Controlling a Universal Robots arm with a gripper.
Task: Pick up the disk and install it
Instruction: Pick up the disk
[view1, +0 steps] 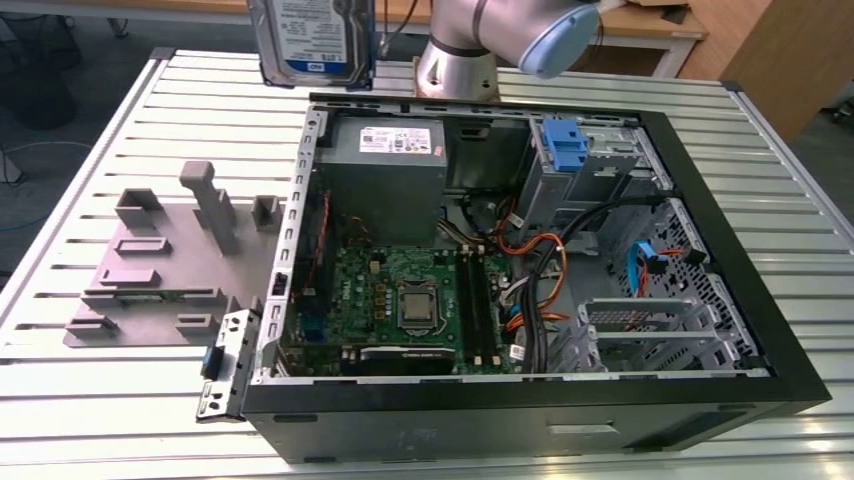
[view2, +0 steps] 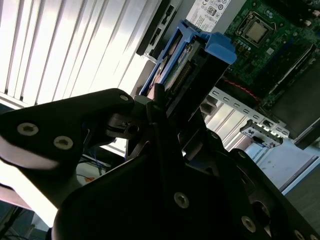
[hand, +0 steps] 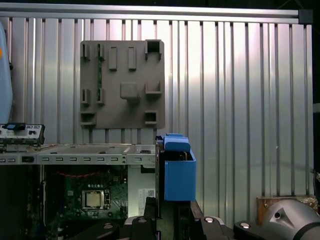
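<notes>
— Where's the disk (view1: 315, 40) at this moment?

— Off the bench. It's a flat silver-metal hard drive, and its white-and-blue label shows in the exterior view. It hangs upright in the air above the far edge of the slatted aluminium bench (view1: 94, 130), just to the exterior view's left of the grey robot arm (view1: 461, 50). It touches neither the case nor the stand.

— And the tool?

— It's a black tool (view2: 160, 100), pinching the disk from both faces. In the second wrist view the drive's blue plastic bracket (view2: 215, 47) sticks out past the tool's tip. In the first wrist view the same bracket shows as a blue block directly beyond the tool.

— What's lying under it?

— An open black tower computer case (view1: 534, 415), laid on its side on the bench with its insides exposed. Noted inside:
  - a green motherboard (view1: 400, 290) on the case floor
  - a grey metal power-supply box with a white sticker (view1: 387, 160) against the far wall
  - a tangle of orange and black cables (view1: 541, 265) between the board and the drive bays
  - a second blue plastic bracket (view1: 566, 145), standing in the far bay
  - a bare metal drive cage (view1: 654, 335), at the near corner on the exterior view's right

— Anything beside the case?

— A grey plastic stand with upright posts (view1: 160, 255). It sits flat on the bench just beside the case, on the exterior view's left.
</notes>
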